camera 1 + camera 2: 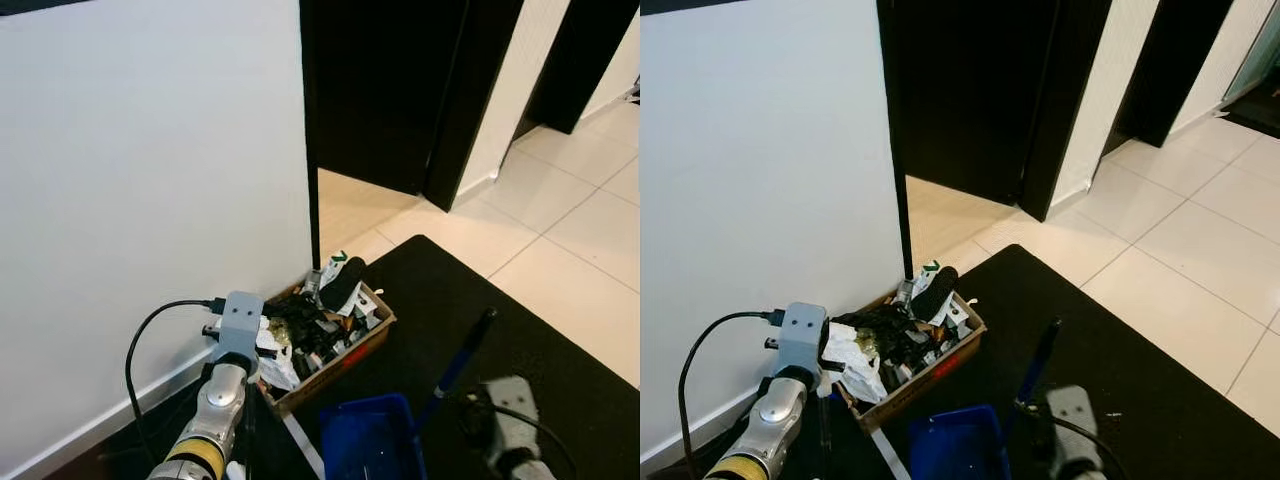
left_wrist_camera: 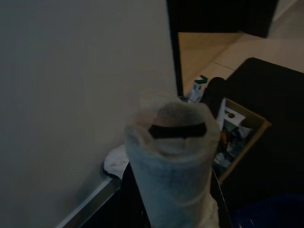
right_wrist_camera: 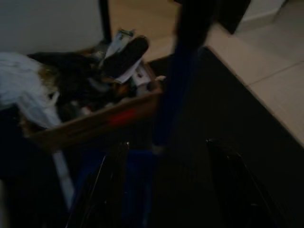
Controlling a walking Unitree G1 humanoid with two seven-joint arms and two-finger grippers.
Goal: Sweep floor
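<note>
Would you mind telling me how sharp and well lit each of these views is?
Left eye view: bright and mostly sharp, wall evenly lit, right wrist soft. Right eye view: much the same, doorway black. Left wrist view: dim, the near wrapped handle out of focus. Right wrist view: dark and blurred, the box smeared.

Your left arm is a silver tube with a yellow band near the bottom. On its wrist sits a grey camera box, and a black cable loops from it. Your right arm looks grey and blurred.
</note>
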